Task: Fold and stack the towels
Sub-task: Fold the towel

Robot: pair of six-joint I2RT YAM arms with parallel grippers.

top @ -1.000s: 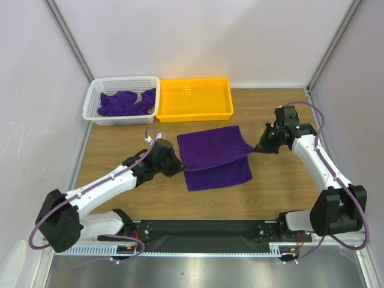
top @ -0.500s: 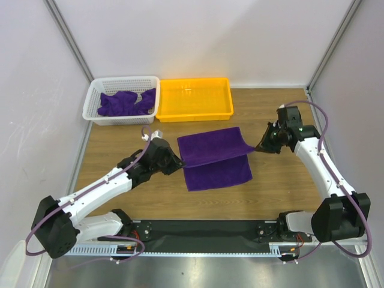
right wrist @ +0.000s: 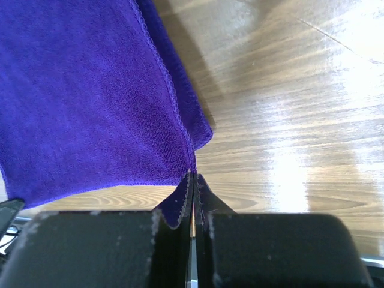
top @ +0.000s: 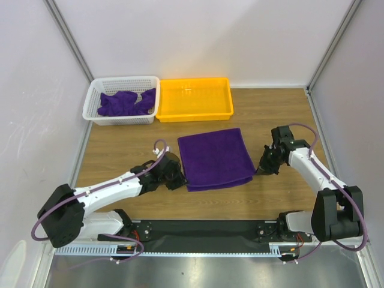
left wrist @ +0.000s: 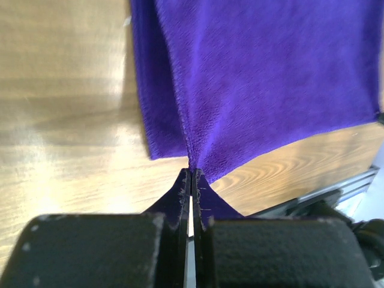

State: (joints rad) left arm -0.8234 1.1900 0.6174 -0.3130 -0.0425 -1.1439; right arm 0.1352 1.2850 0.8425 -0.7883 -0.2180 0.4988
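Both arms low, left claw (top: 179, 180) and right claw (top: 260, 171) clamped on folded towel (top: 216, 157) corners

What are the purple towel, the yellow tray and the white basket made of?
The purple towel looks like soft terry cloth: close up it shows a fuzzy, matte pile and a stitched hem. The yellow tray seems to be smooth moulded plastic, slightly glossy. The white basket is probably plastic too, with a lattice of small holes in its walls.
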